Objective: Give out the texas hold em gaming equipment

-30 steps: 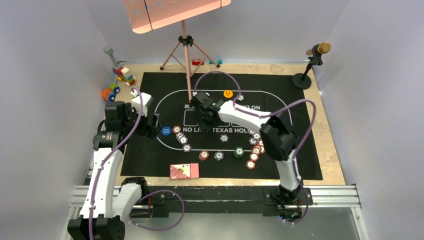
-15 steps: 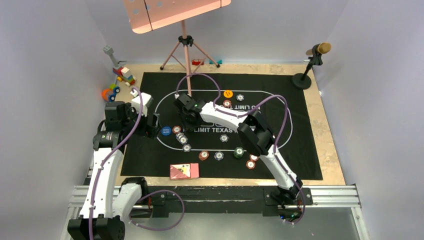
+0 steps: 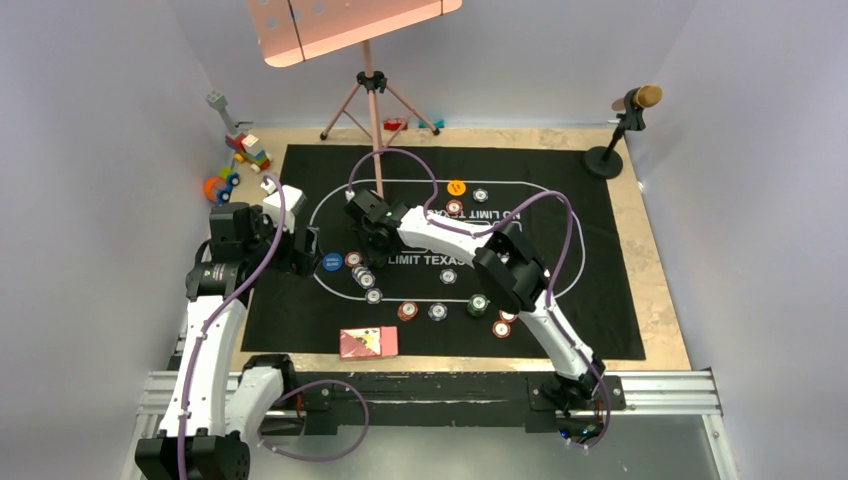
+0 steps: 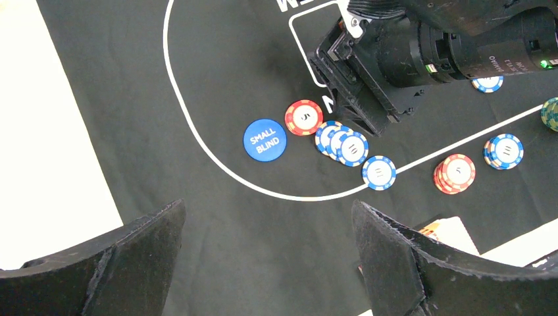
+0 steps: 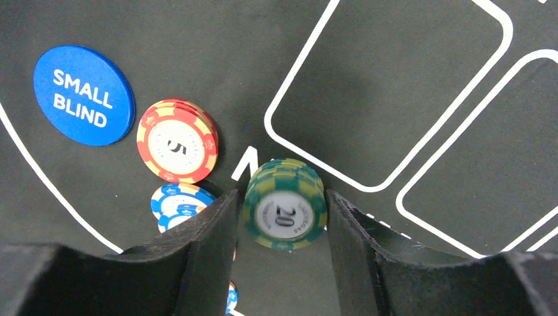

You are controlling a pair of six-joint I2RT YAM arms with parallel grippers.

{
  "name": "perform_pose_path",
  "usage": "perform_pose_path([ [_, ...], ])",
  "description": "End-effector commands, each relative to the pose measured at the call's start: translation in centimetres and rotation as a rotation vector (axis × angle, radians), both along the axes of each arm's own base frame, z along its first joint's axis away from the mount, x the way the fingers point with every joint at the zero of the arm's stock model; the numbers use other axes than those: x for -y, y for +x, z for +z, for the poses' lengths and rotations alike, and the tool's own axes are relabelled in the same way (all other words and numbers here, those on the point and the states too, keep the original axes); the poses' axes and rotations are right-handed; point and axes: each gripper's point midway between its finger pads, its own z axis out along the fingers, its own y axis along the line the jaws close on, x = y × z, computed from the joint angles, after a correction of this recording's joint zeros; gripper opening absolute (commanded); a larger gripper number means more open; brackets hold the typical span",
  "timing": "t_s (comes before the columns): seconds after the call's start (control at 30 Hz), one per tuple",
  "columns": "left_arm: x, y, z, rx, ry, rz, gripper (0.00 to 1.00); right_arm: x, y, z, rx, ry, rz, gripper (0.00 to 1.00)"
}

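My right gripper [image 3: 366, 236] is opening around a stack of green "20" chips [image 5: 284, 204] on the black felt mat [image 3: 300, 170] beside a red "5" chip [image 5: 177, 140], the blue Small Blind disc [image 5: 83, 95] and some blue-white chips [image 5: 176, 200]. My left gripper [image 3: 305, 250] is open and empty over the mat's left part [image 4: 268, 207], looking down at the same disc [image 4: 264, 139] and chips [image 4: 342, 141]. The orange disc [image 3: 456, 187] lies at the far side. The pink-red card box [image 3: 368, 342] lies at the near edge.
Red, grey and green chips [image 3: 438, 311] lie along the oval's near side. A pink music stand on a tripod [image 3: 372, 90] stands at the back. A microphone [image 3: 636, 100] stands at the back right. Toy blocks [image 3: 245, 150] lie at the back left.
My right arm has swung left across the mat with the green chip stack, from the middle to beside the blue disc. The left arm has not moved.
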Motion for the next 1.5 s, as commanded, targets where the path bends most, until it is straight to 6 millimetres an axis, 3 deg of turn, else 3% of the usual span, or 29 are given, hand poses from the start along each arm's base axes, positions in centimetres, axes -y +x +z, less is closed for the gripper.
perform_pose_path([
  [0.0,-0.1,0.3,0.4,0.033,0.005,0.003,1.00,-1.2,0.2,2.3,0.027,0.046,0.018,0.57],
  [0.17,-0.1,0.3,0.3,0.031,0.004,0.005,1.00,-1.1,0.6,4.6,0.059,0.057,0.029,0.63],
  [0.3,-0.2,0.3,0.3,0.030,0.004,0.006,1.00,0.3,0.9,8.5,0.129,0.067,0.010,0.65],
  [0.43,-0.1,0.3,0.3,0.031,0.004,0.005,1.00,3.1,-0.2,11.7,0.165,0.077,-0.013,0.65],
  [0.53,-0.2,0.3,0.3,0.030,0.004,0.006,1.00,6.1,-1.6,12.8,0.171,0.066,-0.040,0.66],
  [0.67,-0.1,0.3,0.4,0.031,0.004,0.004,1.00,11.4,-4.7,11.4,0.134,0.002,-0.091,0.69],
  [0.73,-0.1,0.3,0.3,0.029,0.003,0.005,1.00,14.2,-6.3,10.2,0.107,-0.045,-0.133,0.76],
  [0.9,-0.1,0.3,0.4,0.035,0.004,0.003,1.00,18.5,-9.7,8.4,0.054,-0.072,-0.197,0.80],
  [1.2,-0.1,0.2,0.3,0.034,0.004,0.002,1.00,21.6,-10.6,6.4,-0.001,-0.083,-0.256,0.81],
  [1.47,-0.1,0.3,0.4,0.036,0.003,0.003,1.00,21.9,-11.7,3.9,-0.096,-0.064,-0.234,0.81],
])
